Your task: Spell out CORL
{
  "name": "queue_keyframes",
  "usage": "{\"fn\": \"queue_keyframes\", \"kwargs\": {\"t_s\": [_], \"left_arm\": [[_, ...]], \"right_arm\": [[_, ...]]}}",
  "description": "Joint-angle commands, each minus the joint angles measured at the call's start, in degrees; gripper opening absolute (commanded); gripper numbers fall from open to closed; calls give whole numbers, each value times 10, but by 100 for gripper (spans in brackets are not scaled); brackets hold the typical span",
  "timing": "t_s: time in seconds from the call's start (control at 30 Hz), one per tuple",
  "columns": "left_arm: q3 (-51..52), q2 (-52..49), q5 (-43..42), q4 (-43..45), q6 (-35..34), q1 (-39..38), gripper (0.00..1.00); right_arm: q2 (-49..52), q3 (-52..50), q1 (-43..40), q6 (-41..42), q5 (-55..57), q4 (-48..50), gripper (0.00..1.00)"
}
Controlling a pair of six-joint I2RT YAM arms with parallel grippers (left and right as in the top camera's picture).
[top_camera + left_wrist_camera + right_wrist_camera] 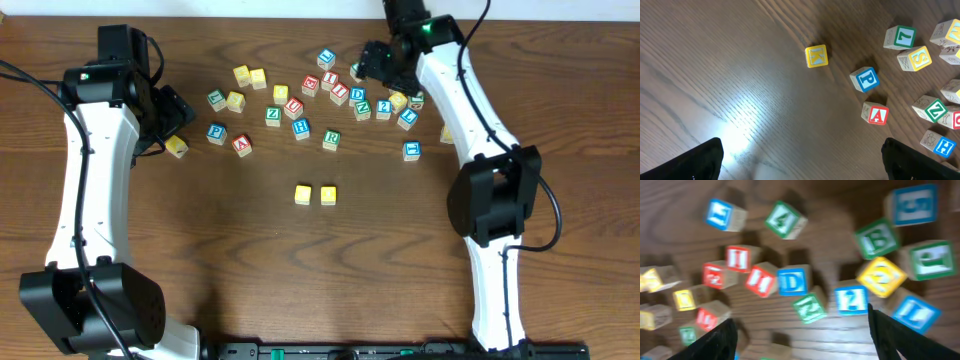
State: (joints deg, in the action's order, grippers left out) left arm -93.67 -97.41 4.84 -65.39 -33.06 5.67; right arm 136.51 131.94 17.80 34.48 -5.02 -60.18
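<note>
Two yellow-topped cubes [302, 194] [328, 195] sit side by side at the table's middle. The white cube with a green R [331, 139] lies above them at the lower edge of the cube pile. A blue-lettered cube that looks like the L [407, 118] [915, 312] lies at the pile's right end. My right gripper [365, 68] [802, 340] hovers open over the pile's upper right, with letter cubes below its fingers. My left gripper [172, 115] [802, 160] is open and empty at the far left, close to a yellow K cube [816, 56].
Several other letter cubes are scattered across the far half of the table: blue P [864, 79], red A [875, 114], green Z [930, 109], blue D [792, 281], green B [876, 240]. The right wrist view is blurred by motion.
</note>
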Motion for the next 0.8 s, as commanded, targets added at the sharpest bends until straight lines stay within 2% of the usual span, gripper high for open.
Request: {"fn": "queue_keyframes", "kwargs": {"t_s": [0.0, 0.33, 0.43, 0.63, 0.67, 0.73, 0.77], "left_arm": [[6, -8, 1, -4, -5, 0, 100], [6, -15, 1, -5, -8, 0, 99], [7, -19, 1, -6, -7, 0, 99], [8, -19, 1, -18, -7, 0, 99], [8, -19, 1, -18, -7, 0, 99], [8, -19, 1, -19, -7, 0, 99], [8, -19, 1, -18, -7, 0, 99]], "right_arm": [[7, -1, 28, 21, -9, 20, 79], [19, -1, 107, 16, -14, 41, 79], [23, -1, 131, -13, -10, 41, 80], [23, -1, 145, -22, 50, 41, 83], [23, -1, 143, -22, 49, 42, 84], [23, -1, 137, -23, 49, 43, 96], [23, -1, 133, -28, 48, 43, 99]]}}
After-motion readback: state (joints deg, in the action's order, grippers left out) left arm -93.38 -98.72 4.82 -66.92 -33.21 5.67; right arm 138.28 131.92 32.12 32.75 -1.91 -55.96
